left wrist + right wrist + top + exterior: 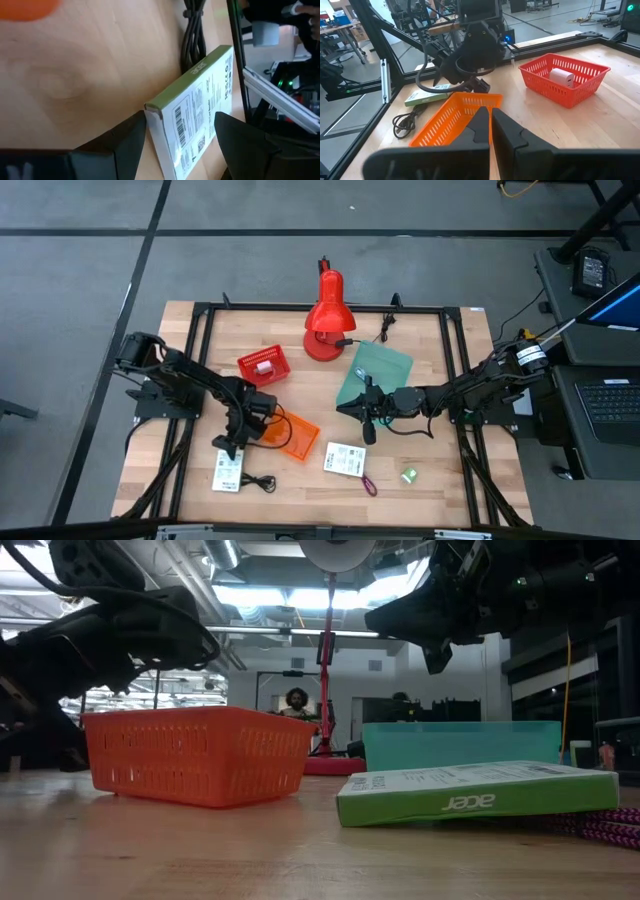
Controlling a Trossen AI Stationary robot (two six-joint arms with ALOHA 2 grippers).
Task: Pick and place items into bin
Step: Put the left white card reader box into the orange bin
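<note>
My left gripper [232,445] hangs open over a white printed box with a green edge [195,110], one finger on either side of it. The box lies flat near the table's near left corner [228,470], and a black coiled cable [262,482] lies beside it. My right gripper [362,415] is shut and hovers mid-table, right of the orange bin [295,436]. A second white box [345,460], a purple strap [368,483] and a small green piece [409,475] lie on the wood. No pink cube shows. My left gripper comes at the box's end from above, slanting. One finger [127,142] stands right beside the box's corner [150,112]; I cannot tell whether it touches. The other finger [240,137] stands apart from the box's far edge.
A red bin [262,365] holds a white object. The big red desk lamp [325,320] stands at the far edge. A teal bin [378,373] lies under my right arm. A black frame rail [195,380] runs around the table. Bare wood shows near the front edge.
</note>
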